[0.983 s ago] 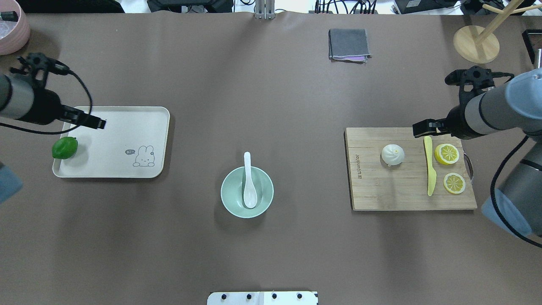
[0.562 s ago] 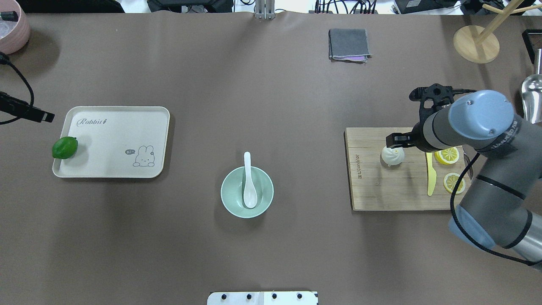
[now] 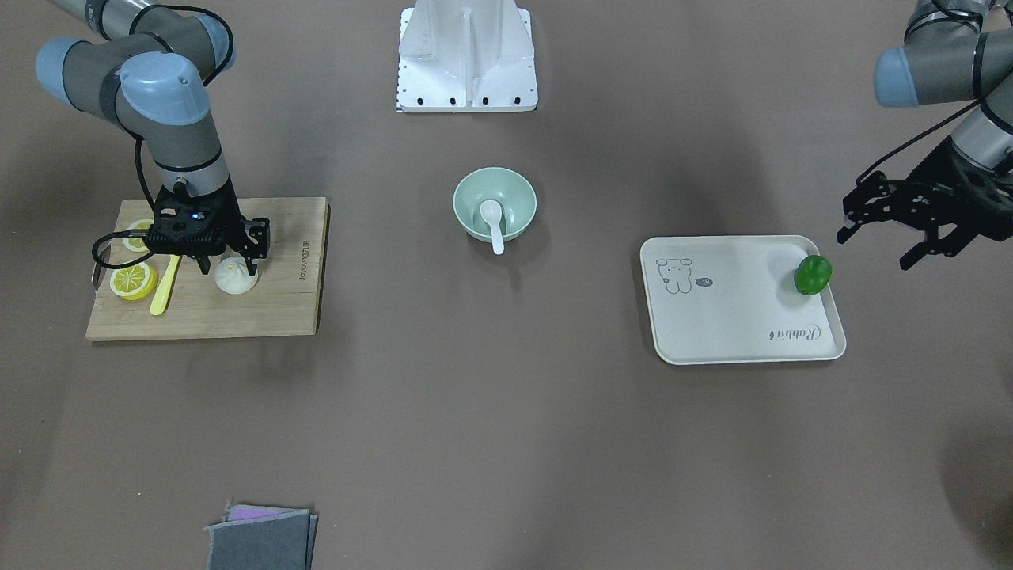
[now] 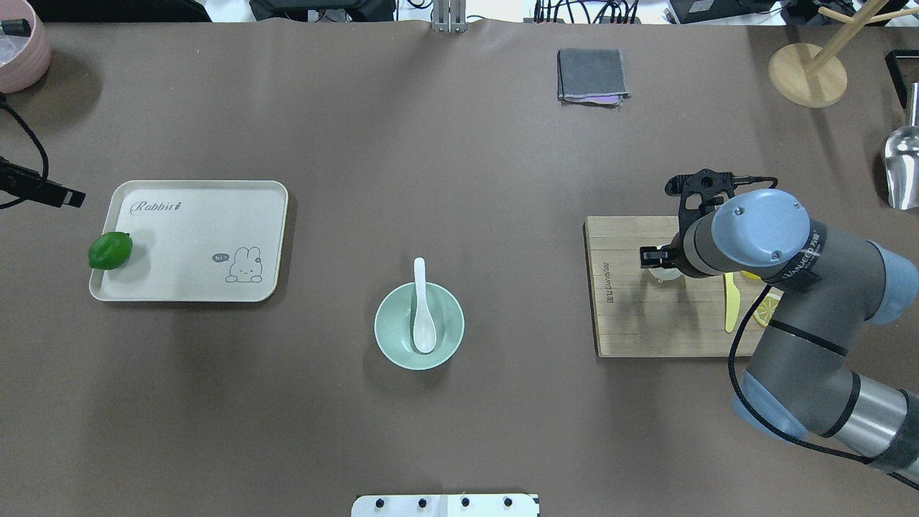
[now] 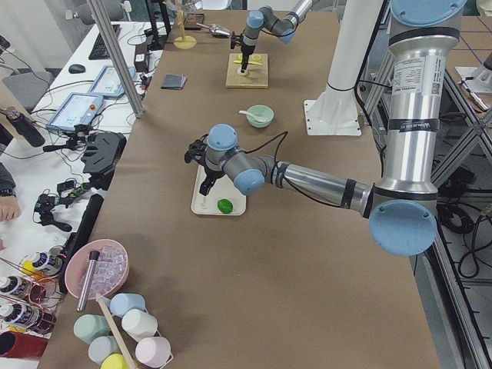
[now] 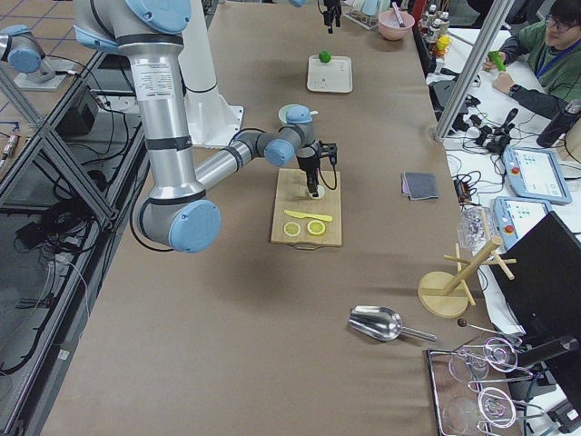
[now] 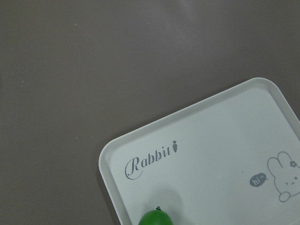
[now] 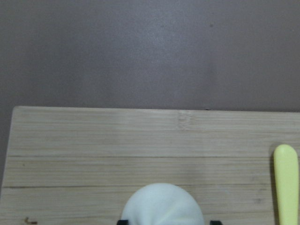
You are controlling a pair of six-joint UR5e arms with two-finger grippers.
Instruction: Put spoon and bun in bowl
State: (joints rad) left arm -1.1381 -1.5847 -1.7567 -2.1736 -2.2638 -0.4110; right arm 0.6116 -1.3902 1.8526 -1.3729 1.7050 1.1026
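Right pincer (image 3: 231, 260) stands open astride the bun (image 3: 236, 279) on the cutting board (image 3: 277, 269), gripping nothing yet. It is probably best to close gently and low, then lift straight. Its wrist camera shows the jaws flanking the bun, which the overhead view mostly hides. Farther off, the spoon (image 3: 492, 218) lies in the bowl (image 3: 471, 198). Left pincer (image 3: 874, 241) hangs open, empty.

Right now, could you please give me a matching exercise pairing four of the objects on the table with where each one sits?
Things:
1 spoon
2 bun
3 lime
4 yellow knife

Places:
A on the cream tray, at its edge
B on the cutting board, beside the lemon slices
C in the mint-green bowl
D on the cutting board, straddled by the open right claw

Pairs: 1-C, 2-D, 3-A, 4-B
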